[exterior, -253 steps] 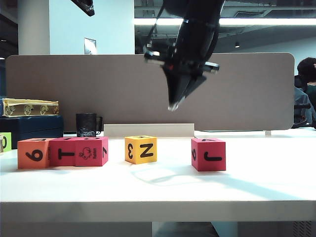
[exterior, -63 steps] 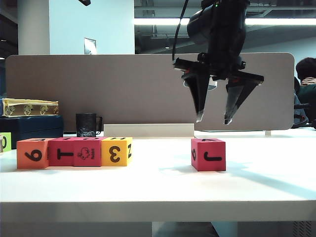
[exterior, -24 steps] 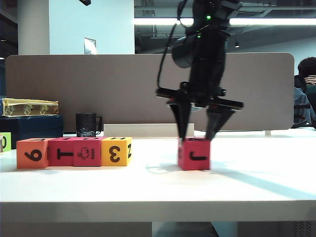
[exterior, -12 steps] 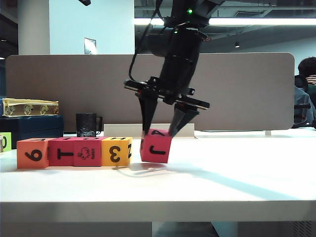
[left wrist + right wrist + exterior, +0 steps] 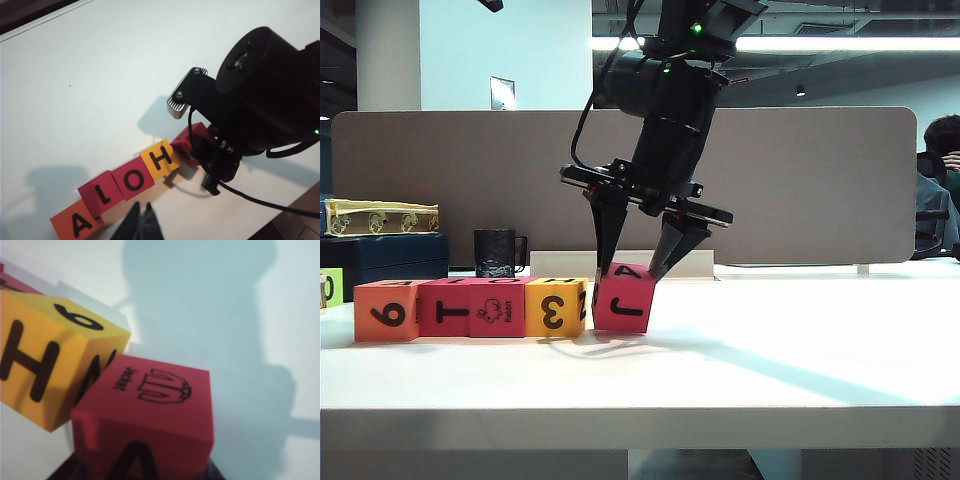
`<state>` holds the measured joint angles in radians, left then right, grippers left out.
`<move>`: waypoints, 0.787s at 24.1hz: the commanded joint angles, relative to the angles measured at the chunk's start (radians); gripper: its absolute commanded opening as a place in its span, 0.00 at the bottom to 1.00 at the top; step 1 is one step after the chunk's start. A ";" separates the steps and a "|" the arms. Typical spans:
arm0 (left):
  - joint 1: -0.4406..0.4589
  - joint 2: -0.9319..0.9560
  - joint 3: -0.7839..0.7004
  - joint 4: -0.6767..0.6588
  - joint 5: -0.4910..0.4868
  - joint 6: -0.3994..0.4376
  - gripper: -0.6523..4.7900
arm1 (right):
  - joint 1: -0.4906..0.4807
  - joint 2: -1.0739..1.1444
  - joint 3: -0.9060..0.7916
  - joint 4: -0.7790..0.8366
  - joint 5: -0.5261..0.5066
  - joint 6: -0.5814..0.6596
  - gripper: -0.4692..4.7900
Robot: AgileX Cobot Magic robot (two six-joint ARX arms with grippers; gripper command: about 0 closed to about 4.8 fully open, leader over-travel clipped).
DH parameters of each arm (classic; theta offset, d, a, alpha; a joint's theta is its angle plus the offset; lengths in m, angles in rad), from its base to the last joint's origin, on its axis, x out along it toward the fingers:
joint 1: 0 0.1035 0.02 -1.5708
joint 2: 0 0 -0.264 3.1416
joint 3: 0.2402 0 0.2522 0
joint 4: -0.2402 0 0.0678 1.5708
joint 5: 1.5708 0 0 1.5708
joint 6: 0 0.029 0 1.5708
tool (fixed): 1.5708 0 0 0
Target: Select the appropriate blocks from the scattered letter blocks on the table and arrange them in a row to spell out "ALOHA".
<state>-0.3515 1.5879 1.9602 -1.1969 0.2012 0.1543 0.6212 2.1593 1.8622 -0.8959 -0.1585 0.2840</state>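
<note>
Tilted block (image 5: 622,300) right of row (image 5: 470,308) (touching).

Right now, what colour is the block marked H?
Yellow block, clearest in the left wrist view.

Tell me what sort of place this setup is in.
Probably an open-plan office or lab: a white desk backed by a grey partition screen, ceiling strip lights, a black mug, and a seated person at the far right.
</note>
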 commanded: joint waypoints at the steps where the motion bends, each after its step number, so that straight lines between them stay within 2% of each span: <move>1: -0.001 -0.003 0.004 0.000 0.005 0.003 0.11 | 0.003 -0.005 0.003 0.012 0.000 0.005 0.63; 3: -0.001 -0.003 0.004 0.000 0.005 0.003 0.11 | 0.003 -0.005 0.003 0.012 0.000 0.004 0.70; 10: -0.001 -0.003 0.004 0.000 0.005 0.003 0.11 | 0.003 -0.005 0.003 0.037 -0.001 0.004 0.70; 11: -0.001 -0.003 0.004 0.000 0.005 0.003 0.11 | 0.003 -0.005 0.005 0.052 -0.001 0.004 0.73; 19: -0.001 -0.003 0.004 0.000 0.005 0.003 0.11 | 0.002 -0.007 0.013 0.061 0.002 0.004 0.76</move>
<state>-0.3519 1.5879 1.9602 -1.1976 0.2012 0.1543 0.6212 2.1582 1.8683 -0.8421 -0.1585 0.2844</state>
